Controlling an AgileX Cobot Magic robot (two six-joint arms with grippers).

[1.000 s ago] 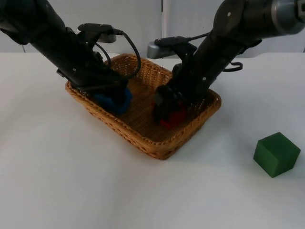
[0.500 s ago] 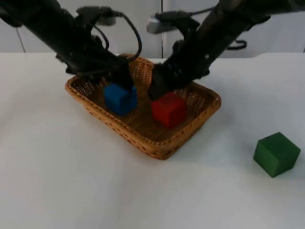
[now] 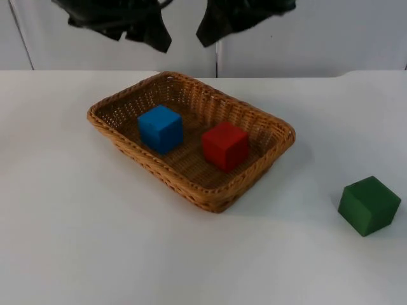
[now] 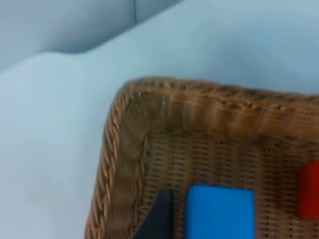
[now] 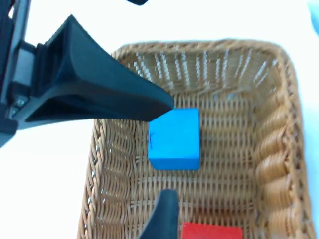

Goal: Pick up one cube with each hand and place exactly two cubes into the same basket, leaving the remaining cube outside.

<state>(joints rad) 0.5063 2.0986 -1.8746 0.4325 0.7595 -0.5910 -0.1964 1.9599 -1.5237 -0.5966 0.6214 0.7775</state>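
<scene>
Basket: the wicker basket (image 3: 280, 136) sits mid-table on the white table (image 3: 76, 241), set at an angle.
Blue cube: the blue cube (image 3: 160, 128) rests on the basket floor toward its left end, free of any grip.
Red cube: the red cube (image 3: 225, 145) stands just to the right of the blue one, inside the same basket, a small gap between them.
Green cube: the green cube (image 3: 369, 205) sits on the table well to the right of the basket, nearer the front edge.
Left pincer: the left pincer (image 3: 143, 28) hangs high above the far side of the basket, holding nothing; how wide its fingers stand I cannot tell.
Right pincer: the right pincer (image 3: 219, 22) hangs beside it, also high and carrying nothing; its opening I cannot make out either.
Progress: two cubes in, one out, so the job looks done to me.
Handling: the cubes look light, rigid and smooth-faced; flat opposite sides would be the place to grip. The basket looks stiff but light, easily nudged.
Writing: no brand or label readable anywhere.
</scene>
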